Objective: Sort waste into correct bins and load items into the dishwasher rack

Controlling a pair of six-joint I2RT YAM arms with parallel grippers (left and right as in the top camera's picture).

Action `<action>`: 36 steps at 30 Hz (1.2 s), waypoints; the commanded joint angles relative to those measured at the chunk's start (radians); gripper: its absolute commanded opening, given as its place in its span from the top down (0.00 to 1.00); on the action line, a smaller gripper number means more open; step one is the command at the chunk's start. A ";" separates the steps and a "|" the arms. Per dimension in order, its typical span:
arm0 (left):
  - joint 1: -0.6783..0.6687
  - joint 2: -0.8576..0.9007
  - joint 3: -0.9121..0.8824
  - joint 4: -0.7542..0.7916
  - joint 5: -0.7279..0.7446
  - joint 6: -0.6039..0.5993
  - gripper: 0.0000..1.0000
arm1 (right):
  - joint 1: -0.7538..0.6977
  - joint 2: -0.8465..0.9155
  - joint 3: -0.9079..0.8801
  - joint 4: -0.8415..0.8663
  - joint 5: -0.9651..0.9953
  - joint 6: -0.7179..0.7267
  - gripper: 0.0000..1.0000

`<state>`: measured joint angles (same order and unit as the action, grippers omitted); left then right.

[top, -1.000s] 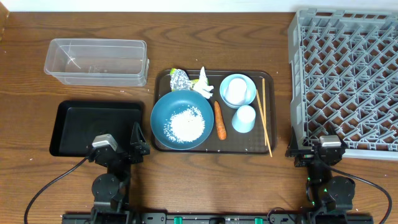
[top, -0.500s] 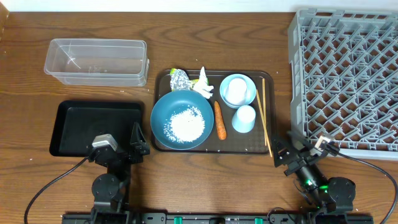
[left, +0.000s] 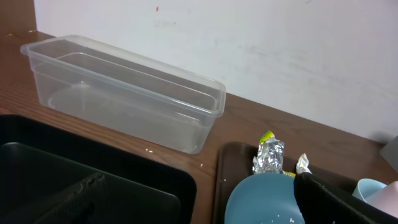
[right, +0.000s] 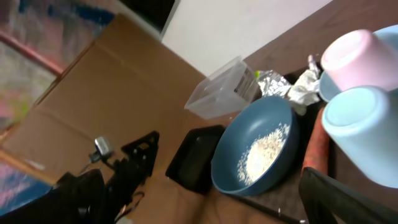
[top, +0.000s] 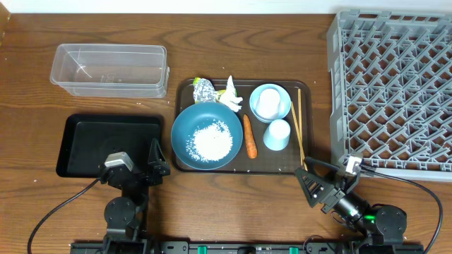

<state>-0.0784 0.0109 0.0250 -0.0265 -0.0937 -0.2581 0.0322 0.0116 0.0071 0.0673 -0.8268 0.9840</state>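
**Desk:** Where does your job stand?

**Floor:** At the start, it seems. The plate (top: 207,135) of rice (top: 212,141) sits unsorted at frame centre. Your right end effector (top: 312,185), jaws wide and empty, points at the brown tray's (top: 282,166) lower-right corner. Your left end effector (top: 158,161), also open, idles by the black tray (top: 106,144).

**Desk:** Next?

**Floor:** Likely pinch the thin chopsticks (top: 300,134), then carry them to the rack (top: 395,85), far right.

Left end effector (top: 156,161), right end effector (top: 308,180): jaws spread
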 commanded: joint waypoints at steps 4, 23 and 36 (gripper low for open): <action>0.005 -0.007 -0.021 -0.036 -0.024 0.002 0.02 | 0.002 -0.005 0.006 -0.016 0.018 -0.125 0.01; 0.005 -0.007 -0.021 -0.036 -0.024 0.002 0.02 | -0.034 0.058 0.007 -0.142 1.004 -0.459 0.01; 0.005 -0.007 -0.021 -0.036 -0.024 0.002 0.02 | -0.034 0.061 0.007 -0.146 0.975 -0.933 0.01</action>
<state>-0.0784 0.0109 0.0250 -0.0265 -0.0937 -0.2581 0.0067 0.0711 0.0116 -0.0689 0.1417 0.2802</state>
